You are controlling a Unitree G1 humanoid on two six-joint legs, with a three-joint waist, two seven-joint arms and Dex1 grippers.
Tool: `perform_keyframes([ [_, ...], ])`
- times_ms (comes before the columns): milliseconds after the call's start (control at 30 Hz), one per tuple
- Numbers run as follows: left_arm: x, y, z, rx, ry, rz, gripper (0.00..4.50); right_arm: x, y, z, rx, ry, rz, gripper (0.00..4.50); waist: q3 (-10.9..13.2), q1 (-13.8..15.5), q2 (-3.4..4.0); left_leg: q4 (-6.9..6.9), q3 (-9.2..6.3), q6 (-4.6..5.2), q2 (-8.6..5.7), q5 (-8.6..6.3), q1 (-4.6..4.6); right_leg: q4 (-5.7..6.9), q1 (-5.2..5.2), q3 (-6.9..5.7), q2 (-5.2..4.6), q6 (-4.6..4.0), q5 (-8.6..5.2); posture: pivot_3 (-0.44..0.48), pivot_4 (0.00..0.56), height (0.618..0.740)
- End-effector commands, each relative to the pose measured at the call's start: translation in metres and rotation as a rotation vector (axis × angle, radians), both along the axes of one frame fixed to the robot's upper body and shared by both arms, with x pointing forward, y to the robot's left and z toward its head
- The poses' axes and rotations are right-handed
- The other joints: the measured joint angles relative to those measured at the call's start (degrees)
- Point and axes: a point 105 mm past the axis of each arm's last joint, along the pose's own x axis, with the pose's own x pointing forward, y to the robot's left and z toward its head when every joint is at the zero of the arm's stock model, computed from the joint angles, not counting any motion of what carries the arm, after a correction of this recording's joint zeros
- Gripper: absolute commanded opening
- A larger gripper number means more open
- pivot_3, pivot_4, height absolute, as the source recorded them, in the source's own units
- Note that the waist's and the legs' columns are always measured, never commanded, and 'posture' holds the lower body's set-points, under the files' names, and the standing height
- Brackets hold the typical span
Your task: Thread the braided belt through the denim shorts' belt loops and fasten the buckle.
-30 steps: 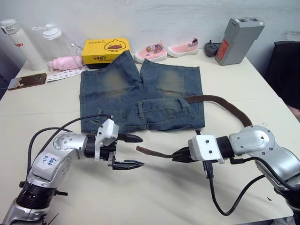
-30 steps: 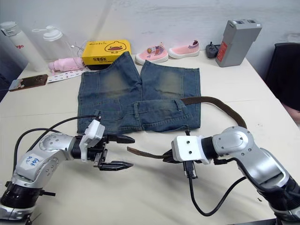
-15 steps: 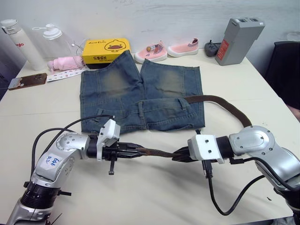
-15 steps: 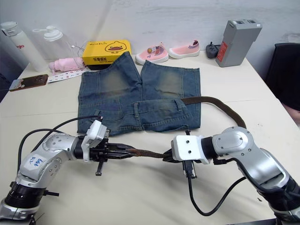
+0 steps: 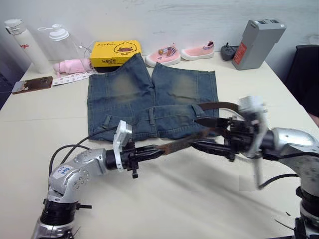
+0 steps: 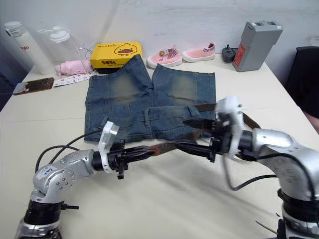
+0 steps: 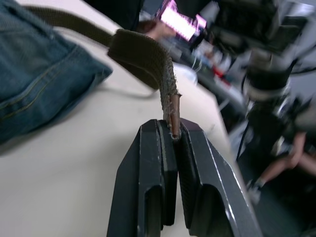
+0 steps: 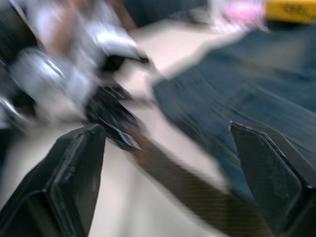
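Handed over since a second ago: braided belt (image 5: 182,143) tip now clamped in left gripper (image 5: 153,152) fingers, just below denim shorts (image 5: 149,99) waistband; right gripper (image 5: 205,133) let go, fingers apart. Threading into belt loops (image 5: 193,110) already begun. Yellow box (image 5: 115,52), pink shoes (image 5: 182,52) beyond the shorts, clear

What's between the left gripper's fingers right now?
The left gripper is shut on the smooth tip of the braided belt. How far the tip reaches in is hidden by the fingers. The right gripper is open.
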Motion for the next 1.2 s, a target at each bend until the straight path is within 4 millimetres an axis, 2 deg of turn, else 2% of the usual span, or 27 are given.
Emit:
perform_keyframes([
  [33,-0.006,-0.002,0.030,-0.078,-0.039,-0.018,0.00,-0.025,0.009,0.004,0.117,0.142,0.103,4.41,0.0,0.1,-0.01,0.02,0.03,0.00,0.00,0.00,0.00,0.01,0.00,0.02,-0.01,0.00,0.00,0.000,0.150,0.636],
  [133,-0.007,-0.002,0.037,-0.094,-0.030,-0.024,0.00,-0.014,0.018,-0.024,0.140,0.349,0.026,4.41,0.0,0.0,-0.03,0.06,0.11,0.01,0.01,0.01,0.04,0.03,0.02,0.12,0.00,-0.02,-0.01,0.000,0.150,0.636],
  [267,-0.009,-0.003,0.040,-0.092,-0.023,-0.033,0.00,0.006,0.026,-0.053,0.175,0.507,-0.108,4.41,0.0,-0.2,-0.07,0.05,0.14,0.01,-0.01,0.04,0.05,0.07,0.00,0.17,0.02,-0.15,-0.07,0.000,0.150,0.636],
  [367,-0.010,-0.002,0.040,-0.090,-0.015,-0.032,0.00,0.026,0.024,-0.043,0.347,0.561,-0.182,4.41,0.0,-0.4,-0.06,0.02,0.14,-0.02,-0.02,0.06,0.06,0.11,-0.02,0.17,0.05,-0.03,-0.01,0.000,0.150,0.636],
  [467,-0.009,-0.001,0.040,-0.091,-0.009,-0.023,0.00,0.037,0.007,-0.021,0.570,0.582,-0.204,4.41,0.0,-0.4,-0.05,0.04,0.13,-0.03,-0.03,0.07,0.06,0.18,-0.05,0.17,0.06,0.04,0.03,0.000,0.150,0.636],
  [567,-0.009,-0.001,0.040,-0.093,-0.007,-0.019,0.00,0.040,0.000,-0.013,0.668,0.577,-0.219,4.41,0.0,-0.4,-0.05,0.05,0.09,-0.03,-0.06,0.06,0.05,0.19,-0.05,0.17,0.12,0.03,0.02,0.000,0.150,0.636],
  [667,-0.008,-0.001,0.041,-0.092,-0.008,-0.017,0.00,0.037,0.000,-0.011,0.687,0.567,-0.213,4.41,0.0,-0.6,-0.04,0.01,0.09,-0.03,-0.05,0.07,0.07,0.21,-0.06,0.17,0.15,0.03,0.02,0.000,0.150,0.636],
  [767,-0.008,0.000,0.041,-0.090,-0.009,-0.016,0.00,0.038,0.001,-0.013,0.664,0.579,-0.227,3.58,0.0,-0.7,-0.03,-0.03,0.08,-0.05,-0.03,0.08,0.07,0.24,-0.09,0.17,0.15,0.00,0.00,0.000,0.150,0.636],
  [1000,-0.007,-0.001,0.038,-0.079,-0.008,-0.015,0.00,0.038,0.001,-0.013,0.665,0.574,-0.228,0.21,0.0,-0.7,-0.03,-0.02,0.09,-0.05,-0.04,0.08,0.07,0.24,-0.09,0.18,0.14,-0.01,0.00,0.000,0.150,0.636],
  [1067,-0.008,-0.002,0.038,-0.069,-0.014,-0.014,0.00,0.038,0.000,-0.012,0.677,0.569,-0.226,0.10,0.0,-0.7,-0.03,-0.02,0.09,-0.05,-0.04,0.08,0.07,0.24,-0.09,0.18,0.14,-0.02,0.00,0.000,0.150,0.636],
  [1133,-0.006,-0.001,0.037,-0.071,-0.009,-0.001,0.89,0.038,-0.001,-0.013,0.673,0.572,-0.229,0.00,0.0,-0.7,-0.03,-0.02,0.09,-0.05,-0.03,0.08,0.07,0.24,-0.09,0.18,0.14,-0.02,0.00,0.000,0.150,0.636],
  [1167,-0.007,-0.001,0.036,-0.072,-0.007,-0.008,1.13,0.038,-0.001,-0.015,0.662,0.574,-0.232,0.00,0.0,-0.7,-0.03,-0.02,0.09,-0.05,-0.03,0.08,0.07,0.24,-0.09,0.18,0.14,-0.02,0.00,0.000,0.150,0.636],
  [1200,-0.008,-0.001,0.036,-0.073,-0.005,-0.015,1.57,0.037,-0.001,-0.017,0.655,0.575,-0.235,0.00,0.0,-0.7,-0.03,-0.02,0.09,-0.05,-0.04,0.08,0.07,0.24,-0.09,0.18,0.14,-0.02,0.00,0.000,0.150,0.636],
])
